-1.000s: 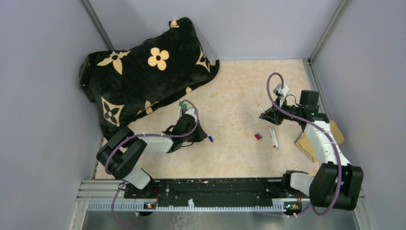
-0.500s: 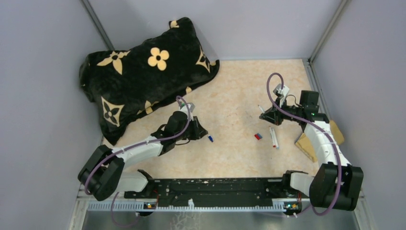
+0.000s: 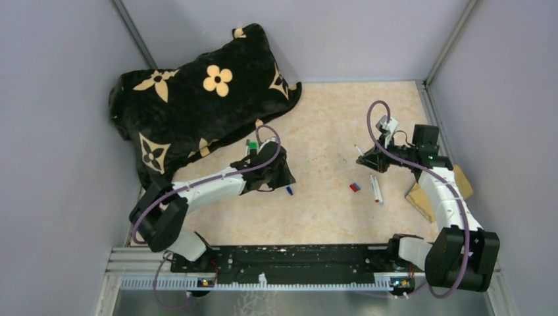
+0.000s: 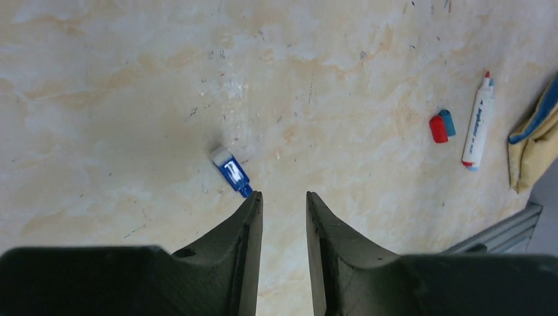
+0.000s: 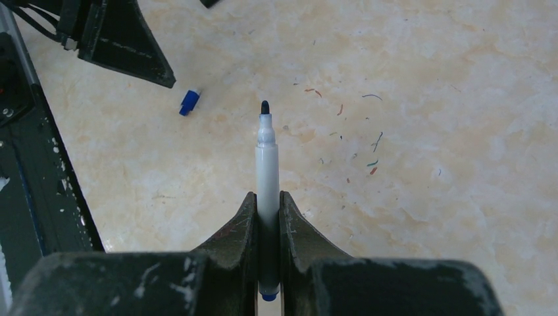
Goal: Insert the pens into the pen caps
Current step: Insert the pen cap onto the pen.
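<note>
Left wrist: L hand (image 4: 283, 197) ajar, blue cap (image 4: 231, 172) just beside one fingertip (image 4: 253, 201); R hand (image 5: 268, 197) grips pen (image 5: 267, 164).

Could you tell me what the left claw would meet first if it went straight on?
Probably the bare tabletop, though depth is unclear; the blue pen cap lies just off the line of the left claw.

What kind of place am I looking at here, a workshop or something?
Likely a robot lab's enclosed test bench: plain grey walls box in a beige marbled tabletop, two white-and-black robot arms are bolted to a black metal rail at its edge, and stray ink marks scar the surface.
</note>
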Controlling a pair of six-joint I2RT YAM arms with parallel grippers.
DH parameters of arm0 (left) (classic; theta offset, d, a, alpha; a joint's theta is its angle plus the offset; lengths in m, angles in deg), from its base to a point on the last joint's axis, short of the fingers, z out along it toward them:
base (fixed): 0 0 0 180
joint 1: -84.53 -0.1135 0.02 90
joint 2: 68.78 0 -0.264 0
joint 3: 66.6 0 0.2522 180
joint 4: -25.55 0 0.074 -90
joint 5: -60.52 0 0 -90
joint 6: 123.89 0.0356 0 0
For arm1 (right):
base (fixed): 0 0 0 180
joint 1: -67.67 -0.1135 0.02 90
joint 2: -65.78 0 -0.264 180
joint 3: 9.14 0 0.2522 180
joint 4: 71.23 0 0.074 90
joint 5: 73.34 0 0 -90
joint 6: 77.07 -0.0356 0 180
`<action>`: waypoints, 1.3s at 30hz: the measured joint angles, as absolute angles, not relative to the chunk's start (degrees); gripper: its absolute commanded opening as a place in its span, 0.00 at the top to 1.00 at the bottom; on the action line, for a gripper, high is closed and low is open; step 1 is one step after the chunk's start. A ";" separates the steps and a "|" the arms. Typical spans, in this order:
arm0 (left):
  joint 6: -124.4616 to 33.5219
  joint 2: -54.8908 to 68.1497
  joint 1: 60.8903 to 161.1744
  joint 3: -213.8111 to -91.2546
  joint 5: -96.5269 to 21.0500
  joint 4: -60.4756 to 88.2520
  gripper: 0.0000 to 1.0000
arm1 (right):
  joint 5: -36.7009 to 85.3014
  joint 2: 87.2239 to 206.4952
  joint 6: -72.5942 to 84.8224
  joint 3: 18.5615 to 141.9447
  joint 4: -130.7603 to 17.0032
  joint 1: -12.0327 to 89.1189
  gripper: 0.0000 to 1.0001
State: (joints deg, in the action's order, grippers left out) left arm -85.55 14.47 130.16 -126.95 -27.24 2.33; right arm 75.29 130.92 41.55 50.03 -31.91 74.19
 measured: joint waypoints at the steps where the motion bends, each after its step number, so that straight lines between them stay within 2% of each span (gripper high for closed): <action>1: -86.31 16.48 130.66 -129.22 -26.01 0.69 0.62 | 75.36 130.86 41.66 50.03 -31.78 74.19 1.00; 9: -89.77 27.16 132.85 -137.18 -20.96 -8.99 0.60 | 75.79 130.60 41.90 50.03 -31.23 74.19 1.00; 20: -90.97 32.61 133.42 -142.14 -17.38 -14.83 0.62 | 76.34 130.60 41.90 50.03 -30.99 74.19 1.00; 24: -90.99 34.09 133.48 -143.93 -16.92 -15.48 0.68 | 76.34 130.60 41.92 50.03 -30.80 74.19 1.00; 31: -88.19 35.23 134.42 -145.33 -15.43 -16.57 0.87 | 76.38 130.60 42.16 50.03 -30.29 74.19 1.00; 39: -77.79 34.62 136.19 -144.61 -13.99 -16.09 0.87 | 76.84 130.01 42.80 50.03 -29.81 74.19 1.00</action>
State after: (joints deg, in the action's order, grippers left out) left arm -77.79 34.62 136.19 -144.61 -13.99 -16.09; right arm 76.84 130.01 42.80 50.03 -29.81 74.19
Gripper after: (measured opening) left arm 0.163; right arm 0.070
